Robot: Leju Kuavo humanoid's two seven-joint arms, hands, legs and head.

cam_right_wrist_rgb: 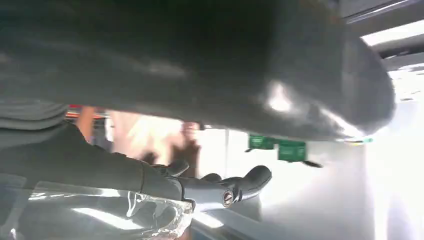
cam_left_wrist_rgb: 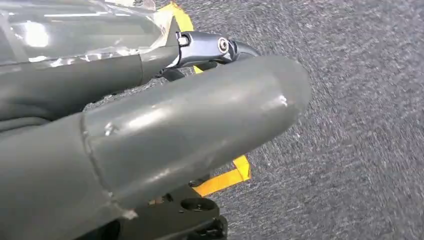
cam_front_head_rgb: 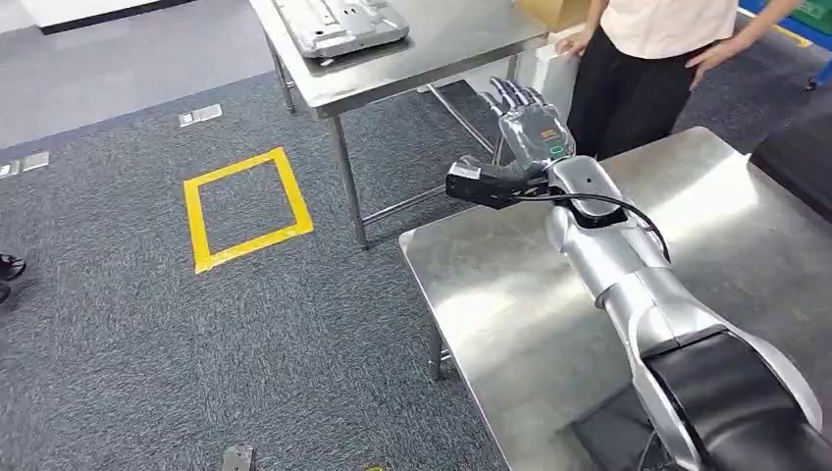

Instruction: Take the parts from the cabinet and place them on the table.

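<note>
A grey metal part [cam_front_head_rgb: 338, 25] lies on the far steel table [cam_front_head_rgb: 442, 49]. My right hand [cam_front_head_rgb: 525, 123] is raised above the far edge of the near steel table [cam_front_head_rgb: 510, 294], fingers stretched out and apart, nothing in it. In the right wrist view the right hand [cam_right_wrist_rgb: 200, 75] shows its thick thumb and a dark finger [cam_right_wrist_rgb: 225, 187] held straight, with no object between them. In the left wrist view my left hand [cam_left_wrist_rgb: 175, 130] hangs over the grey carpet, thumb and a finger [cam_left_wrist_rgb: 210, 47] extended, holding nothing.
A person [cam_front_head_rgb: 657, 59] stands just beyond my right hand, between the two tables. A yellow tape square [cam_front_head_rgb: 245, 206] marks the carpet to the left. A cardboard box [cam_front_head_rgb: 549, 12] sits on the far table's corner.
</note>
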